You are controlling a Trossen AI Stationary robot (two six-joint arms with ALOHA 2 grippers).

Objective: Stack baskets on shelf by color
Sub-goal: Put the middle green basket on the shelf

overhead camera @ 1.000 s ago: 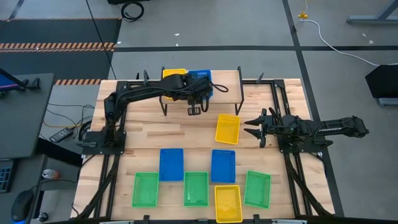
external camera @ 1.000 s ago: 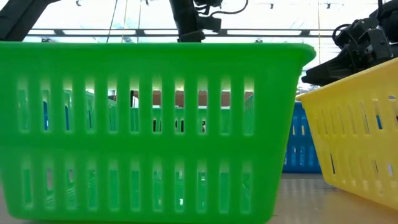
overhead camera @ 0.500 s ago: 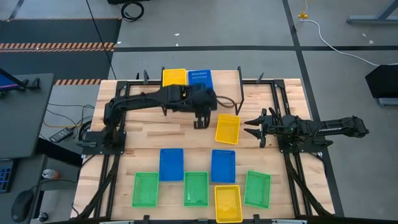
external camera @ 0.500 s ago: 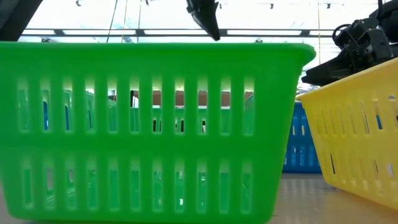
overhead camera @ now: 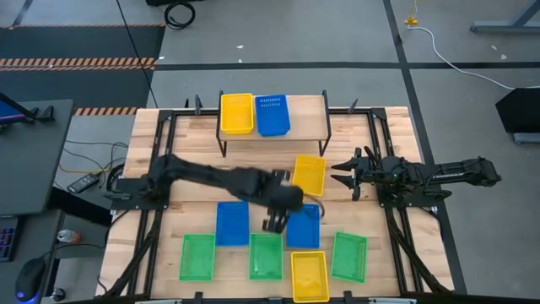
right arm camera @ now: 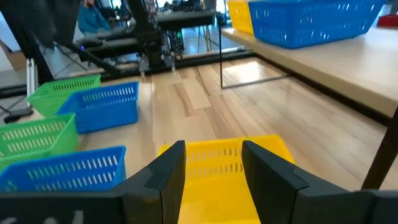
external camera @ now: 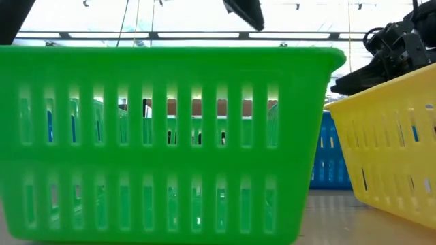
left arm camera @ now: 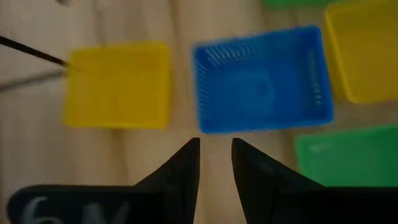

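The shelf (overhead camera: 308, 114) at the table's far edge carries a yellow basket (overhead camera: 236, 112) and a blue basket (overhead camera: 272, 115) side by side. On the table, resting on their bottoms, are a yellow basket (overhead camera: 309, 175), two blue baskets (overhead camera: 232, 223) (overhead camera: 304, 228), three green baskets (overhead camera: 197, 257) (overhead camera: 265, 256) (overhead camera: 348, 256) and another yellow one (overhead camera: 309, 275). My left gripper (overhead camera: 274, 222) hovers open at the left edge of the right-hand blue basket (left arm camera: 261, 78), touching nothing. My right gripper (overhead camera: 337, 173) waits open just right of the middle yellow basket (right arm camera: 224, 168).
The shelf's right third is bare plank. A green basket (external camera: 170, 136) fills the low view, with a yellow one (external camera: 388, 150) beside it. Black frame rails (overhead camera: 380, 143) run along the table's sides. Bare wood lies between the shelf and the blue baskets.
My left gripper has left the shelf and swung toward the table's near edge, passing the middle yellow basket, and now hangs over the row of blue baskets. The blue basket it was over stays on the shelf.
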